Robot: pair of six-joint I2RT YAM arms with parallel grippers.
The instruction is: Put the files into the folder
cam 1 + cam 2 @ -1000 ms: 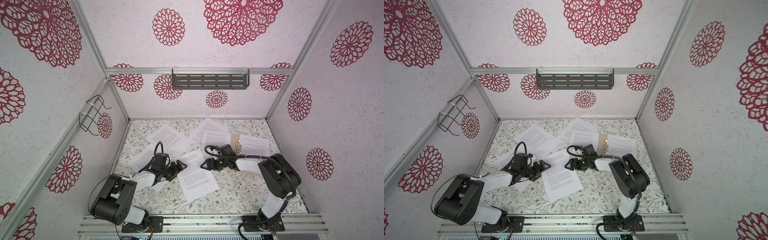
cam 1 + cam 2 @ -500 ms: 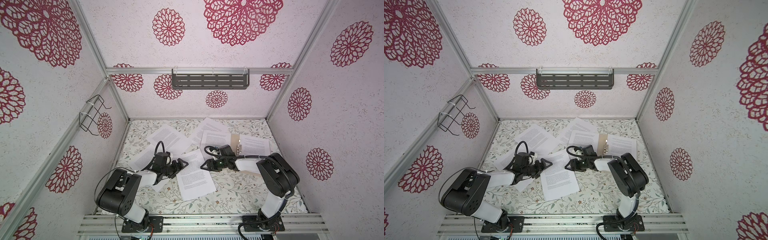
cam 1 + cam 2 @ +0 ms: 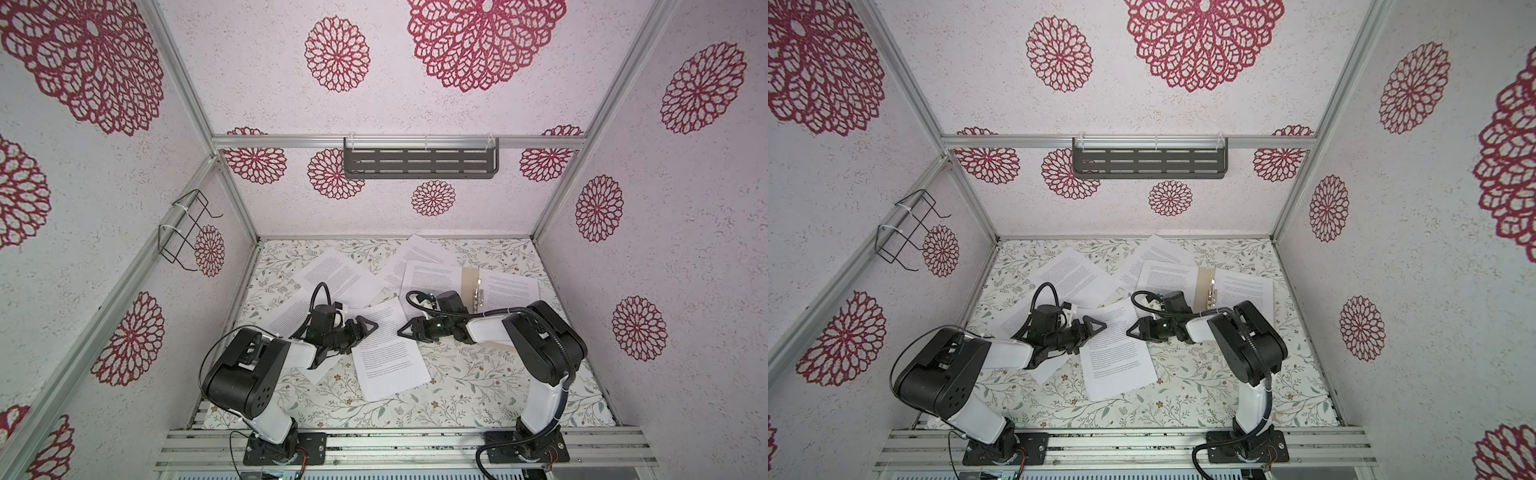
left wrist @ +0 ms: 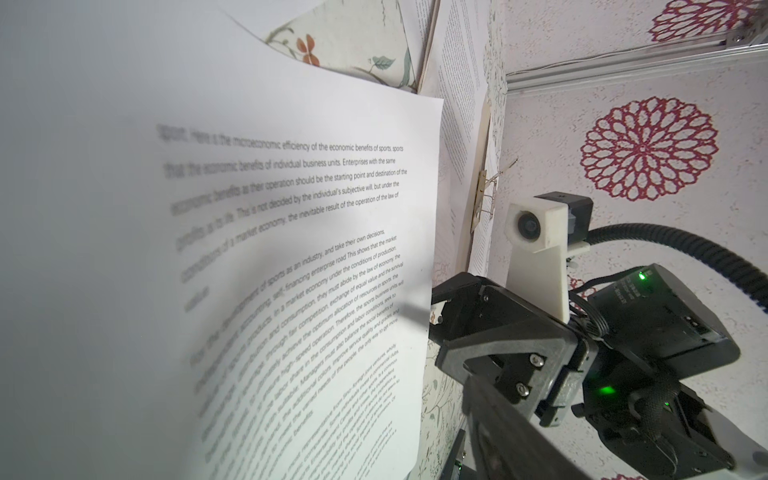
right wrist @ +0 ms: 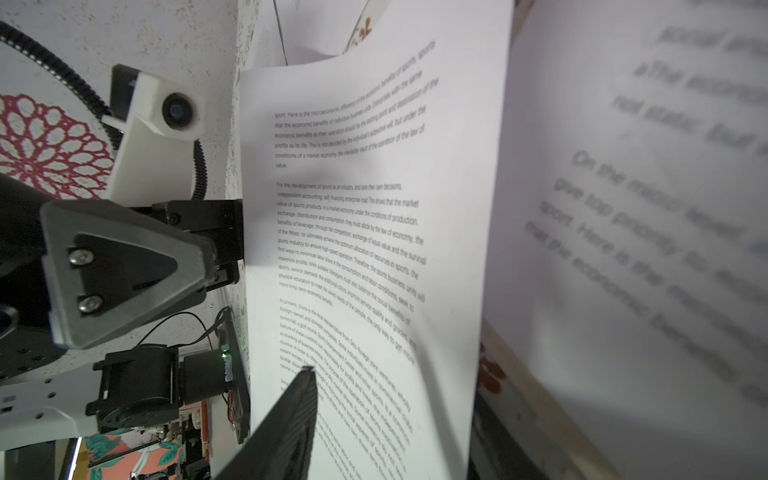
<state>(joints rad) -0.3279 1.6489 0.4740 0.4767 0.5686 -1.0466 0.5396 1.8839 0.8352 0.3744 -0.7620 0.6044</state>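
Two edges of the middle sheet [image 3: 390,361] are flanked: left gripper [image 3: 365,334] gaping wide, right gripper [image 3: 405,332] narrower, parted; open table [image 3: 469,386] nearside.

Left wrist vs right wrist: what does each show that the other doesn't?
Left wrist only: the right gripper at one edge of the sheet, plus a metal fastener behind it. Right wrist only: the left gripper at the sheet's opposite edge. Both: that same printed sheet, seen from opposite sides, with more paper beyond it.
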